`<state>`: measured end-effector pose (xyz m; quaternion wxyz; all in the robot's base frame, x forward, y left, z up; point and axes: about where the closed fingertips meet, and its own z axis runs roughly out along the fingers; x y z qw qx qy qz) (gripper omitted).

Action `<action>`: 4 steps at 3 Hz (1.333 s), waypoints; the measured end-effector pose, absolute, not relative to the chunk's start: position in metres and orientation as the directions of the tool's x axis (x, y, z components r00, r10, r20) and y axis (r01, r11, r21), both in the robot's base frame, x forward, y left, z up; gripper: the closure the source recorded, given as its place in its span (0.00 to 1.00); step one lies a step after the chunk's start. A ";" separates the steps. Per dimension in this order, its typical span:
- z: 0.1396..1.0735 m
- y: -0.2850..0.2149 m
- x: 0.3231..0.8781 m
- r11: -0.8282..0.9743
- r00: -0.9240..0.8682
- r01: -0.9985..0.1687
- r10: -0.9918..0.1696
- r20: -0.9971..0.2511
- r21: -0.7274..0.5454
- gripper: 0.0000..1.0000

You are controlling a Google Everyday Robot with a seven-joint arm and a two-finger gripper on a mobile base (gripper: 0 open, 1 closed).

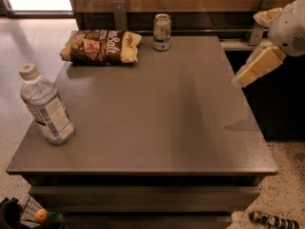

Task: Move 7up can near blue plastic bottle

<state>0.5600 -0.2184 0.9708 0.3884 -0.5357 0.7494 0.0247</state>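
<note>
At the far edge of the flat grey square table, about midway along it, stands the small silvery aluminium 7up can, upright, with nothing touching it. Just beside it along that same far edge, toward the table's left corner, lies a brown-and-yellow crinkled chip bag, flat on its side. The clear bluish plastic bottle with a white cap stands upright near the table's left edge, toward the front corner, well apart from the can.

The robot's cream-fingered gripper hangs off the table's right edge, toward the far side, above the surface. Its two fingers show apart, spread and carrying nothing.

Progress, as judged: nothing of the move is done yet. The can is not gripped and sits diagonally across the table from the bottle. Left to do: reach across to the can, close on it, carry it to the table's left front and set it down upright beside the bottle.
</note>
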 end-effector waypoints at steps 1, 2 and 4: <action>0.967 -0.214 0.599 0.497 -0.039 -0.778 -0.649 -0.760 -0.385 0.00; 0.958 -0.194 0.631 0.538 0.035 -0.776 -0.483 -0.875 -0.329 0.00; 0.953 -0.194 0.656 0.553 0.048 -0.770 -0.448 -0.893 -0.319 0.00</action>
